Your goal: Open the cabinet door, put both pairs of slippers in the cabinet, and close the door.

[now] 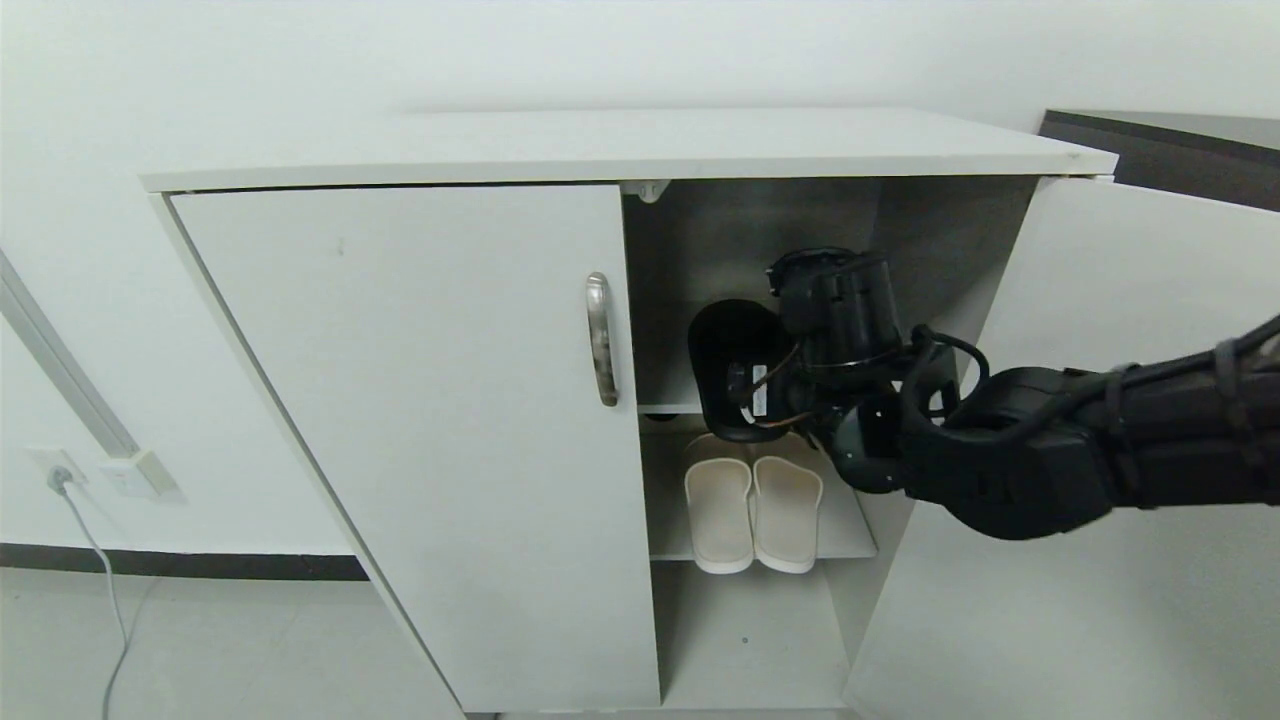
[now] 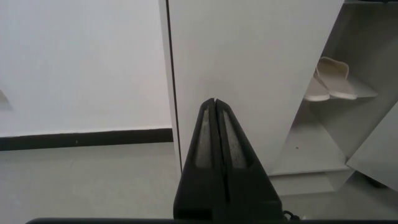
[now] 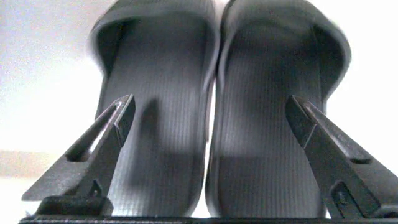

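Facing a white cabinet set against a plain white wall, with the left door shut and the right door swung wide open. Carrying an upright metal handle near the shut door's inner edge. Showing two shelves inside the open half, over a bare cabinet bottom. Holding the white slippers on the lower shelf, side by side and touching, reaching right to the shelf's front edge. Placing the black slippers higher up, at the front of the upper shelf, tilted and pressed together as a pair; cannot tell whether resting on that shelf. Reaching into the open half from the right, with the right claw spread wide, one finger over each black slipper and neither closed on them. Keeping the left claw low before the shut door, fingers pressed flat together with nothing between. Around the cabinet, a pale floor and a dark baseboard along the wall's foot. To the left, a wall socket with a grey cable plugged in and trailing down to the floor
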